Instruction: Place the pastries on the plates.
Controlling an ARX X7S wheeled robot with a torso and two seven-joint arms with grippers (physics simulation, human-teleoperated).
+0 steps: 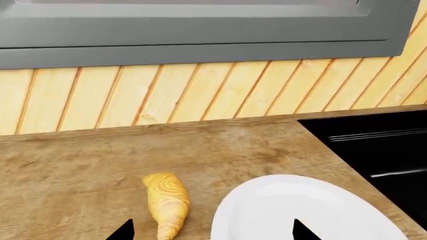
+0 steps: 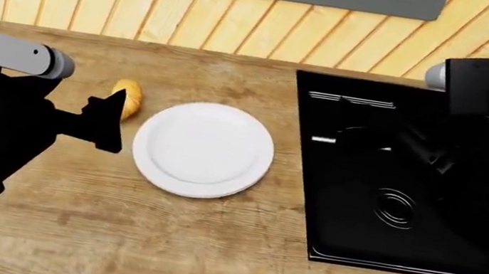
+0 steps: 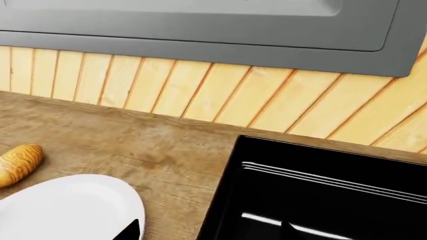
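In the left wrist view, the croissant (image 1: 167,204) is seen beside the plate (image 1: 307,210), left gripper (image 1: 212,231) spread. In the head view, both lie mid-bench toward the back edge; the jaws should be centred over the croissant. The right gripper (image 3: 210,231) is spread, empty.

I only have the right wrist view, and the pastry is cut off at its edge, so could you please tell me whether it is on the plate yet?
Observer: No. In the head view the croissant lies on the wooden counter just beside the plate, which is bare.
Operator: Thank you. Where is the left tool?
Observer: The left tool is right next to the croissant in the head view, not holding it.
Operator: Is it open?
Observer: Yes. In the left wrist view its fingertips stand wide apart, and the croissant shows between them.
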